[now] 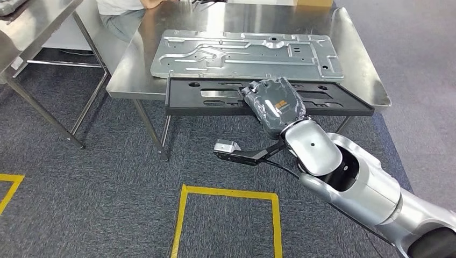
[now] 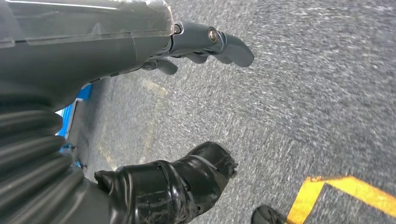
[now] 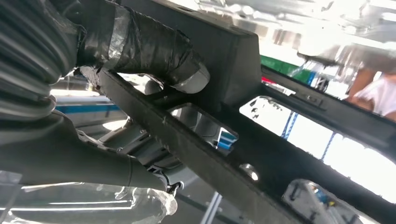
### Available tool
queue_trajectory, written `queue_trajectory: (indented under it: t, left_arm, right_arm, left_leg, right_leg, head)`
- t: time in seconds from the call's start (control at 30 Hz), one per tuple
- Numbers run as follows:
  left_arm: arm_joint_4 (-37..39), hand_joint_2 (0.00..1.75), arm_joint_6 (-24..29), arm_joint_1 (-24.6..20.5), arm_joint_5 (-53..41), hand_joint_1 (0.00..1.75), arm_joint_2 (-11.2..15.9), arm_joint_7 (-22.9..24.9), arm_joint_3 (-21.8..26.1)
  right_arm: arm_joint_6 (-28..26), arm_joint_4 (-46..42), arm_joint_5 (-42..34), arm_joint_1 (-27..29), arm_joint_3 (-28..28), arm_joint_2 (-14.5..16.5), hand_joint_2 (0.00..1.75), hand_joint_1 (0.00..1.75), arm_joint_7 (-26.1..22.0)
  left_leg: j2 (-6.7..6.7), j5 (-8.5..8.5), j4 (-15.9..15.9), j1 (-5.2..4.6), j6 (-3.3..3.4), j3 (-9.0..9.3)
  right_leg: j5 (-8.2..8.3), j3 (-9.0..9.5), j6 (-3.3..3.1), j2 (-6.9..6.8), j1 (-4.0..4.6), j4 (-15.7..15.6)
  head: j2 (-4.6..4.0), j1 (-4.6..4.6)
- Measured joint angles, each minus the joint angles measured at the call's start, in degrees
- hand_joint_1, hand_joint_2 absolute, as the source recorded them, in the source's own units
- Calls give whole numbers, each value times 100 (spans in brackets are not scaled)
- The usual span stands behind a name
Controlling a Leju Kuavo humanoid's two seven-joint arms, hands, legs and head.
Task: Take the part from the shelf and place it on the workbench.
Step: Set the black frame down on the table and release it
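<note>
The part (image 1: 215,97) is a long black frame with cut-outs. It is held in the air at the front edge of the steel workbench (image 1: 360,64). My right hand (image 1: 274,105) grips it near its middle. In the right wrist view the taped thumb (image 3: 149,46) wraps over one bar of the black frame (image 3: 243,154), with the fingers underneath. My left hand (image 2: 154,37) hangs over the grey carpet, fingers apart and holding nothing.
A large stamped metal plate (image 1: 247,54) lies on the workbench just behind the black frame. A person (image 1: 121,11) sits at the far side. A second steel table (image 1: 37,21) stands at the left. Yellow tape (image 1: 231,193) marks the carpet.
</note>
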Motion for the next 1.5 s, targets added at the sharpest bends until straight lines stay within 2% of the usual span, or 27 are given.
queue_trajectory:
  t: [0.03,0.07,0.17,0.2,0.23,0.27,0.3,0.37,0.5,0.57,0.63,0.67,0.7,0.73,0.77,0.83,0.9,1.03,1.1,1.17,1.2,1.23,1.27,1.33,1.37,1.4,1.5]
  left_arm:
    - [0,175,8,0,19,0,-2,4,-5]
    - [0,175,12,-5,25,0,-2,5,-7]
    - [0,175,16,-11,36,0,-2,5,-9]
    - [0,175,19,-14,45,0,-2,4,-12]
    - [0,175,23,-17,74,0,-3,-3,-33]
    - [0,175,28,-19,116,0,-4,-15,-66]
    - [0,175,34,-19,155,0,-7,-32,-98]
    - [2,175,46,-21,213,0,-10,-65,-146]
    - [11,175,60,-16,233,0,-11,-81,-227]
    - [16,175,67,-21,263,0,-13,-93,-270]
    - [17,175,76,-29,307,0,-15,-113,-288]
    - [17,175,81,-29,330,0,-17,-121,-298]
    - [17,175,86,-26,349,0,-20,-127,-313]
    - [17,175,92,-23,376,0,-22,-131,-334]
    - [17,175,101,-21,398,0,-22,-133,-357]
    - [18,175,121,-25,431,0,-19,-135,-401]
    - [19,175,132,-38,448,0,-15,-135,-424]
    - [20,175,141,-37,467,0,-19,-136,-453]
    - [20,175,149,-44,472,0,-21,-141,-484]
    - [20,175,151,-52,479,0,-21,-155,-519]
    - [20,175,151,-48,483,0,-22,-163,-536]
    - [20,175,150,-40,486,0,-25,-173,-550]
    - [20,175,150,-35,489,0,-31,-181,-560]
    - [20,175,151,-35,496,0,-44,-193,-575]
    - [20,175,151,-43,498,0,-48,-199,-586]
    - [20,175,152,-50,501,0,-49,-204,-602]
    - [20,175,152,-50,503,0,-50,-222,-661]
  right_arm:
    - [2,9,9,-5,-16,-8,175,175,40]
    - [2,12,12,-7,-24,-8,175,175,52]
    - [5,15,12,-5,-28,-9,175,175,65]
    - [8,21,12,0,-32,-15,175,175,74]
    - [10,35,-5,19,-60,-36,175,175,97]
    - [15,53,-37,36,-121,-70,175,175,130]
    - [20,69,-72,48,-201,-112,175,175,161]
    - [29,89,-127,38,-355,-171,175,175,201]
    - [41,112,-143,26,-433,-209,175,175,226]
    - [43,118,-146,27,-503,-225,175,175,275]
    - [41,119,-146,37,-564,-242,175,175,310]
    - [41,119,-146,53,-576,-253,175,175,314]
    - [42,119,-145,76,-580,-266,175,175,316]
    - [43,119,-139,99,-585,-277,175,175,316]
    - [44,119,-127,116,-592,-284,175,175,316]
    - [44,112,-96,125,-633,-298,175,175,316]
    - [44,99,-76,120,-681,-319,175,175,317]
    - [36,55,-54,142,-716,-375,175,175,315]
    - [29,23,0,154,-751,-395,175,175,313]
    - [27,7,85,195,-780,-410,175,175,312]
    - [27,7,138,234,-785,-416,175,175,309]
    - [28,7,197,272,-787,-419,175,175,307]
    - [30,6,271,300,-788,-419,175,175,305]
    - [33,5,442,315,-789,-419,175,175,305]
    - [34,3,518,309,-790,-419,175,175,304]
    - [35,-3,574,309,-792,-418,175,175,304]
    - [33,-33,636,331,-796,-417,175,175,301]
  left_leg:
    - [-27,4,-17,15,18,23]
    - [-39,4,-15,18,26,22]
    - [-51,3,-15,18,29,22]
    - [-59,0,-14,17,34,22]
    - [-90,-11,-1,16,39,23]
    - [-135,-33,29,16,36,24]
    - [-179,-62,67,18,24,23]
    - [-246,-111,149,9,-32,-7]
    - [-239,-137,163,14,-147,-43]
    - [-149,-336,505,26,-211,-196]
    - [-67,-668,1242,45,-265,-545]
    - [-54,-772,1564,50,-278,-712]
    - [-46,-783,1724,51,-283,-805]
    - [-43,-681,1655,51,-277,-781]
    - [-39,-509,1390,50,-262,-655]
    - [-5,-201,593,25,-204,-251]
    - [17,-147,166,-16,-134,-23]
    - [-10,-194,49,-2,6,145]
    - [-25,-227,23,5,68,227]
    - [-47,-286,28,1,100,280]
    - [-63,-324,30,-1,101,321]
    - [-80,-368,33,-2,98,374]
    - [-97,-419,39,-3,90,439]
    - [-124,-528,59,-8,55,557]
    - [-134,-576,66,-13,26,588]
    - [-140,-615,62,-17,-7,605]
    - [-138,-618,155,-20,-101,613]
  right_leg:
    - [-128,-114,22,180,-25,236]
    - [-216,-220,28,234,-27,430]
    - [-296,-337,33,256,-29,641]
    - [-343,-425,38,265,-28,795]
    - [-303,-537,44,274,-26,924]
    - [-122,-547,43,282,-27,810]
    - [93,-479,33,294,-29,529]
    - [469,-223,-12,321,-19,-174]
    - [498,-155,-125,325,-14,-330]
    - [501,-119,-193,303,-36,-368]
    - [482,-104,-232,290,-36,-371]
    - [472,-99,-239,286,-34,-368]
    - [460,-92,-239,283,-33,-364]
    - [443,-79,-234,281,-33,-358]
    - [424,-60,-223,280,-32,-350]
    - [375,-15,-185,273,-23,-340]
    - [351,21,-121,262,-10,-352]
    - [290,20,0,248,-9,-205]
    - [84,-269,37,261,-19,309]
    - [-123,-736,53,277,-14,996]
    - [-125,-898,55,278,-15,1165]
    - [-25,-962,54,279,-15,1137]
    - [181,-916,48,279,-15,896]
    - [659,-667,9,284,-5,143]
    - [771,-557,-20,289,9,-137]
    - [820,-495,-54,294,23,-289]
    - [758,-374,-171,301,24,-377]
  head:
    - [0,15]
    - [0,19]
    - [0,19]
    - [0,18]
    - [0,17]
    - [0,17]
    - [0,17]
    - [0,16]
    - [0,4]
    - [0,-15]
    - [0,-38]
    - [0,-39]
    - [0,-39]
    - [0,-39]
    - [0,-39]
    - [0,-39]
    - [0,-37]
    - [0,-18]
    - [0,4]
    - [0,20]
    - [0,20]
    - [0,21]
    - [0,22]
    - [0,22]
    - [0,21]
    - [0,17]
    - [0,12]
